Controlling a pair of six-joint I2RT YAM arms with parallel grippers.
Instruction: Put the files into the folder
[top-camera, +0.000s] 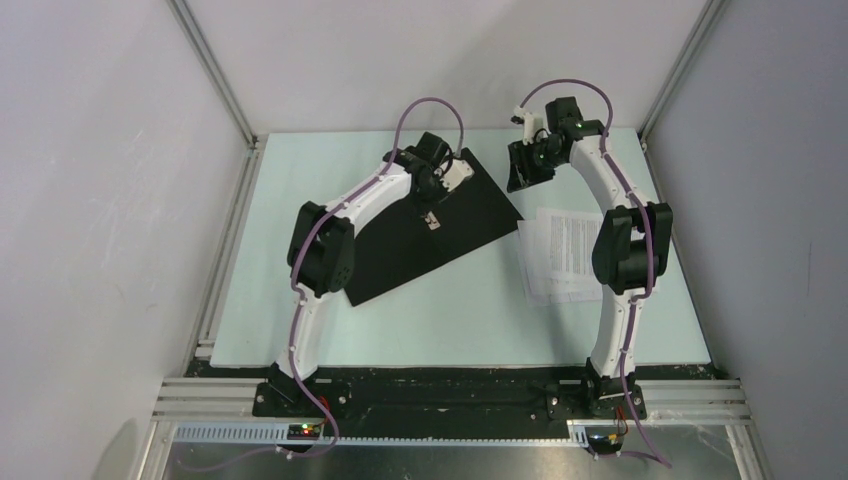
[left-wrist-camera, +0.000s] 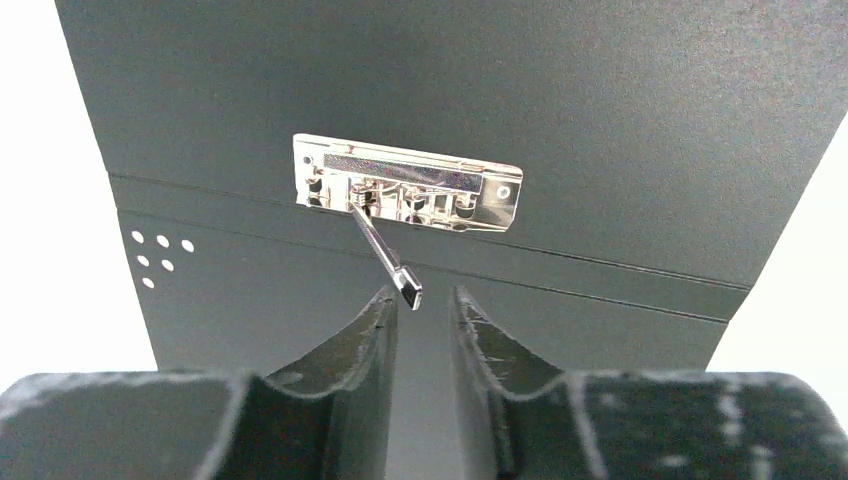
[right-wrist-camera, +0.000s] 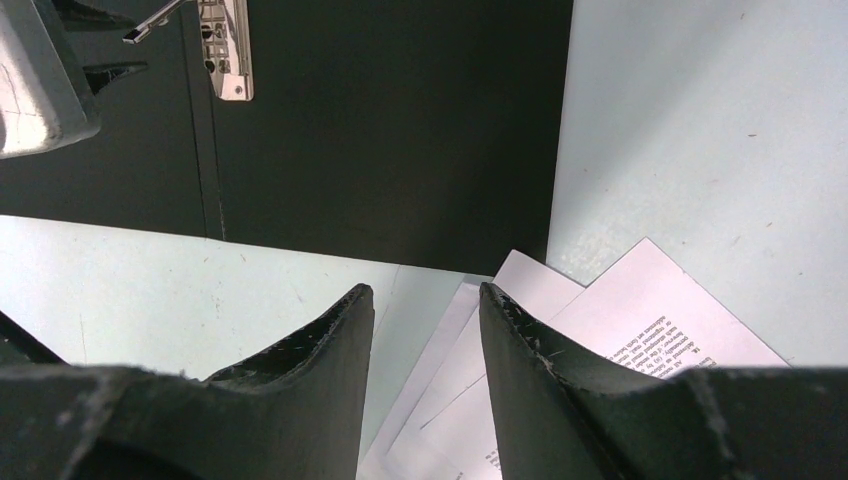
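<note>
The folder (top-camera: 440, 240) lies open on the table, black inside up, with a silver metal clip (left-wrist-camera: 408, 183) at its spine. The clip's lever (left-wrist-camera: 385, 250) stands raised, and its tip sits at the mouth of my left gripper (left-wrist-camera: 422, 298). The jaws stand a narrow gap apart and do not pinch the lever. The files (top-camera: 565, 250), white printed sheets fanned loosely, lie right of the folder. My right gripper (right-wrist-camera: 427, 292) hovers open above the files' (right-wrist-camera: 620, 320) far corner, beside the folder's edge (right-wrist-camera: 400, 130), with nothing between its fingers.
The pale green table (top-camera: 450, 330) is bounded by white walls on the left, back and right, with aluminium rails (top-camera: 215, 280) along the edges. The right arm's elbow (top-camera: 628, 245) hangs over part of the files. The left arm (top-camera: 325, 245) covers the folder's left part.
</note>
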